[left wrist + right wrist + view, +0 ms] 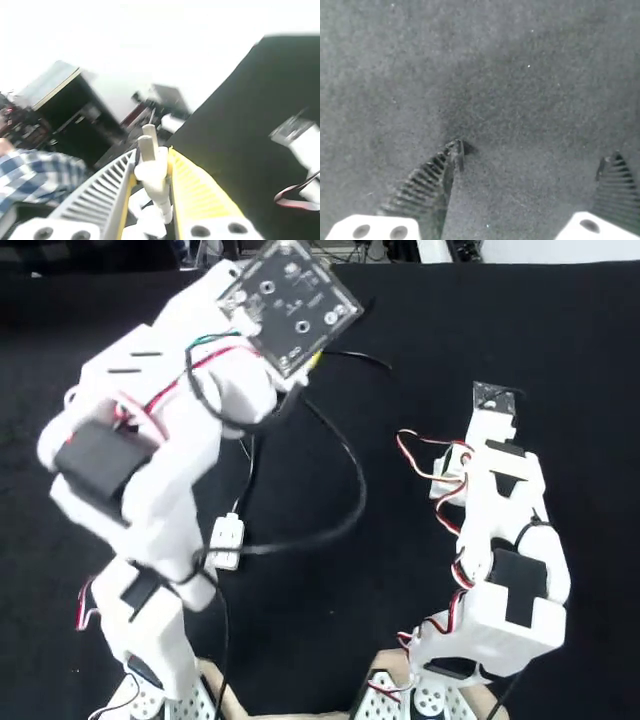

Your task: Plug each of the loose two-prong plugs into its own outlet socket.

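Grip: left gripper (151,154) clenched on plug (152,176), which sits between a ribbed white finger (100,192) and a yellow one (195,192).
Plug: white, upright in that grip, raised off the table, with two prongs (146,142) sticking out past the fingertips.
Right gripper (535,152): released, jaws spread wide with nothing between them. Its dark ribbed fingers (427,187) point down at the cloth (580,340).
Cloth: black, covering the table.
White block (227,542): one small piece lying on the cloth just beside the left arm (150,470). I cannot tell if it is a socket.
Cable (355,485): black, looping from the raised wrist down to the block.
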Available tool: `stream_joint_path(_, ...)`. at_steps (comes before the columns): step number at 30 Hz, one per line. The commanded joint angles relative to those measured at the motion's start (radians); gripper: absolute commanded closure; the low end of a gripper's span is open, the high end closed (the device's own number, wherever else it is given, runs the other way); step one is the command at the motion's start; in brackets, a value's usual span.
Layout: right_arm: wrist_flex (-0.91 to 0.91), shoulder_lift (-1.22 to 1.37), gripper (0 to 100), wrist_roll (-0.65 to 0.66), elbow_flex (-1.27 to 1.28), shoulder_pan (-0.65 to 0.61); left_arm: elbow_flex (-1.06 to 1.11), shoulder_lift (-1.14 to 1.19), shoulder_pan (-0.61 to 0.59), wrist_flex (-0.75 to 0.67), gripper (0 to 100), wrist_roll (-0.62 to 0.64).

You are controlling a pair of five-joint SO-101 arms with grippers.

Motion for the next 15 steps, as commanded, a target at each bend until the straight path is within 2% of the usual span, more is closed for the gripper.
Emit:
stream_joint_path(1,-0.002,-0.041,57.5,0.006,0.001,-0.038,-0.024,-0.084,0.028,0.011,97,0.097)
stream_joint_path(6,0.052,-0.048,57.5,0.002,-0.022,-0.057,-0.019,-0.186,0.024,0.012,97,0.103)
stream_joint_path(10,0.087,-0.084,57.5,0.002,-0.033,-0.084,0.081,-0.324,0.024,0.012,97,0.129)
stream_joint_path(12,0.089,-0.105,57.5,0.000,-0.025,-0.101,0.203,-0.396,0.024,0.012,97,0.176)
stream_joint_path(15,0.094,-0.136,57.5,0.000,-0.002,-0.112,0.498,-0.526,0.010,0.012,97,0.201)
